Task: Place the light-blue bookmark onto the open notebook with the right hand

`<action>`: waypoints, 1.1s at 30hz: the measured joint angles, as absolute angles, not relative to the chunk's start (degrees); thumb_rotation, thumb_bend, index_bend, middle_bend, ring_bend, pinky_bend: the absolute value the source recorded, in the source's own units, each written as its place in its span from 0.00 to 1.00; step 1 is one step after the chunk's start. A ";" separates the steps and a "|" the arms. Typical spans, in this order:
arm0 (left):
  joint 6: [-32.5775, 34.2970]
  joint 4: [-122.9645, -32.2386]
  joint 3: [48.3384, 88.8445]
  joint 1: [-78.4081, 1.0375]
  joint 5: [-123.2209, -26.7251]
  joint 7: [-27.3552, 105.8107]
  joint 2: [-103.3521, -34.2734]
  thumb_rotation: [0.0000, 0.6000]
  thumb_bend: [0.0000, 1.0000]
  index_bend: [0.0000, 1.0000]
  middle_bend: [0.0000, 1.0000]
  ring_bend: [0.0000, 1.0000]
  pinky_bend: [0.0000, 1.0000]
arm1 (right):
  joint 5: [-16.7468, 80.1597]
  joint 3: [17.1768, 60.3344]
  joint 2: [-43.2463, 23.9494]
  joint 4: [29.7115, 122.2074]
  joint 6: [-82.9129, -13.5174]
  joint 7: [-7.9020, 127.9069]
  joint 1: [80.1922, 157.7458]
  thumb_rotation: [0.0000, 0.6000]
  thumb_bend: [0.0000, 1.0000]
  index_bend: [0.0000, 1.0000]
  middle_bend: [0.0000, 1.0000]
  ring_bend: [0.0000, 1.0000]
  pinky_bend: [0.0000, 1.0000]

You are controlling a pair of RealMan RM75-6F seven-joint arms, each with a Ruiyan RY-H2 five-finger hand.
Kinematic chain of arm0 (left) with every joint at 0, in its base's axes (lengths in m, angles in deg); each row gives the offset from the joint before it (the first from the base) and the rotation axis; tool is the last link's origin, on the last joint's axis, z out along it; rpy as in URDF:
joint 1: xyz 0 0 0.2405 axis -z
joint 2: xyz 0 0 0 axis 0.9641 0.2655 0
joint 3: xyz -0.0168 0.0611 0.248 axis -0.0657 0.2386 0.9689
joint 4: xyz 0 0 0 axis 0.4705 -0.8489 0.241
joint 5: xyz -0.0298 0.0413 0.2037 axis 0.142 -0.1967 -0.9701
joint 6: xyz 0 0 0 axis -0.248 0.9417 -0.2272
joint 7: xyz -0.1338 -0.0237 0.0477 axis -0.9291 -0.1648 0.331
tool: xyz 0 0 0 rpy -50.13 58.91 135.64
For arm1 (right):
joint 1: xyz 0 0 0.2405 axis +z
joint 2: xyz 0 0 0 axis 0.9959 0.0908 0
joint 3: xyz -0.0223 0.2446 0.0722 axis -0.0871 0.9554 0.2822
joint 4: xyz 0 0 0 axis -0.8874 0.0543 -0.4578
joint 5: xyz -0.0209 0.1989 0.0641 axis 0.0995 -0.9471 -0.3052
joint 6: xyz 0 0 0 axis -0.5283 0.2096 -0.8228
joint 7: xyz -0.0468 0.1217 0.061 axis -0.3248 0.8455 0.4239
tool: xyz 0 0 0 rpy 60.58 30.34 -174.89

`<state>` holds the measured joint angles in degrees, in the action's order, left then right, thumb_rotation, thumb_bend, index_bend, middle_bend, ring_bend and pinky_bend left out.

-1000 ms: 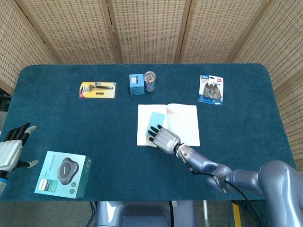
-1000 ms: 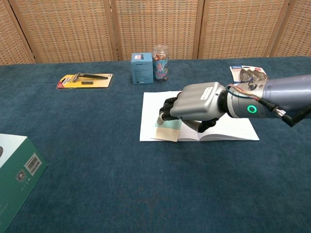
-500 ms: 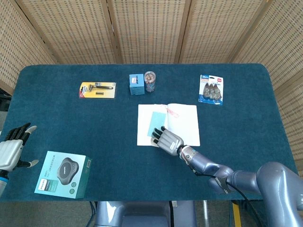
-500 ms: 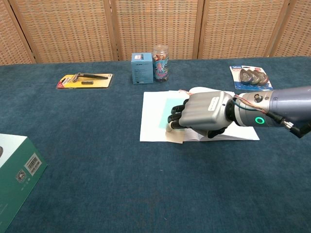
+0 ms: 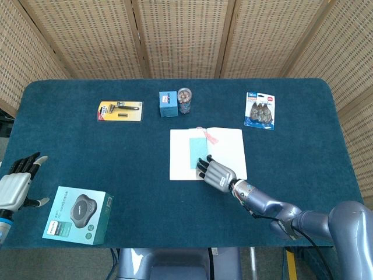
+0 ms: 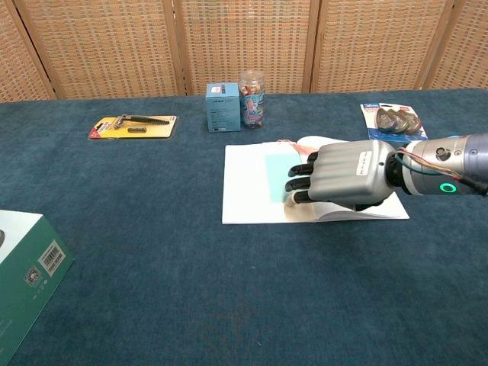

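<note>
The open notebook (image 5: 230,147) (image 6: 244,191) lies in the middle of the table. The light-blue bookmark (image 5: 196,150) (image 6: 279,172) lies flat on its left page, its pink tassel at the spine. My right hand (image 5: 218,174) (image 6: 343,175) rests on the notebook's near edge, just right of the bookmark, holding nothing; its fingers stay partly bent and apart. My left hand (image 5: 16,184) hangs open off the table's left edge, seen only in the head view.
A razor pack (image 5: 119,111) (image 6: 133,126), a small blue box (image 5: 168,104) (image 6: 223,107) and a jar (image 5: 185,100) (image 6: 252,98) line the far side. A blister pack (image 5: 259,110) (image 6: 390,120) lies at far right. A green box (image 5: 78,215) (image 6: 23,271) sits at near left.
My right hand slid the bookmark to the right across the left page, toward the spine. The left hand stayed put.
</note>
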<state>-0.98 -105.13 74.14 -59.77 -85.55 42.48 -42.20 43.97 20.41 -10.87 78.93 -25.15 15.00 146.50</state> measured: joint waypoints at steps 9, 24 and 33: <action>-1.05 -105.34 74.24 -59.70 -85.60 42.93 -42.31 1.00 0.00 0.00 0.00 0.00 0.00 | 46.16 20.27 -10.47 79.29 -25.29 14.96 145.24 1.00 1.00 0.12 0.09 0.01 0.20; -0.99 -105.45 74.40 -59.64 -85.98 42.65 -42.19 1.00 0.00 0.00 0.00 0.00 0.00 | 49.29 24.41 -7.39 82.66 -31.14 20.93 143.03 1.00 1.00 0.12 0.09 0.01 0.20; -2.65 -105.79 74.75 -60.48 -87.78 41.33 -41.58 1.00 0.00 0.00 0.00 0.00 0.00 | 51.86 27.24 2.19 90.90 -45.10 30.57 136.65 1.00 0.63 0.12 0.05 0.01 0.20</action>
